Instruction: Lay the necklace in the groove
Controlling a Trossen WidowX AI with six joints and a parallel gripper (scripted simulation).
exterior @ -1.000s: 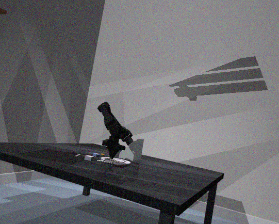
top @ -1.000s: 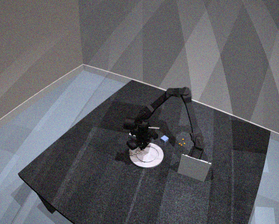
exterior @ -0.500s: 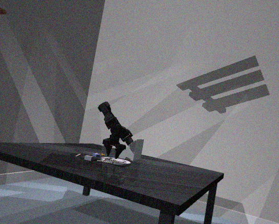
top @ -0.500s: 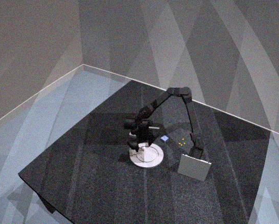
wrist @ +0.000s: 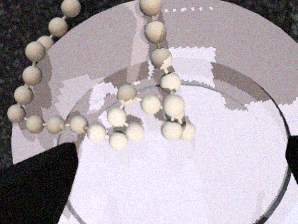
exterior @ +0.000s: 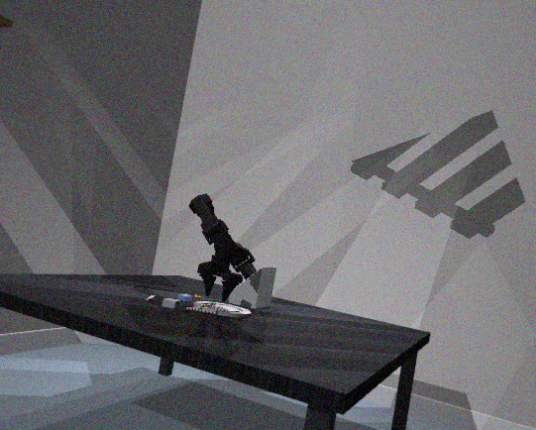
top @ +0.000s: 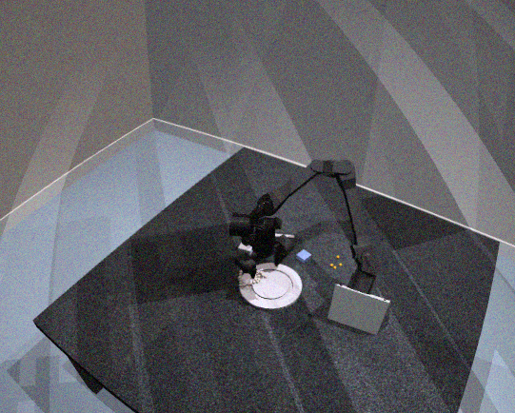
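Note:
The round white bead board (top: 291, 297) (exterior: 240, 312) (wrist: 250, 30) lies flat on the dark table, with a thin dark circular line on it. The pearl bead necklace (top: 259, 276) (wrist: 174, 106) lies bunched over one side of the board. In the wrist view one run of beads reaches inward past the circular line into a small cluster, and another bends along the outer rim and off the top of the frame. My gripper (top: 266, 269) (exterior: 217, 297) (wrist: 183, 151) is wide open and empty just above the board, its fingers on either side of the inner area. Part of the necklace is out of the wrist view.
A grey upright panel (top: 359, 309) (exterior: 267, 287) stands near the arm's base. A blue square piece (top: 304, 255) (exterior: 184, 297) and several small orange pieces (top: 335, 265) lie near the board. A white block (top: 245, 248) (exterior: 171, 302) and a thin white bar (top: 287, 235) lie beyond it.

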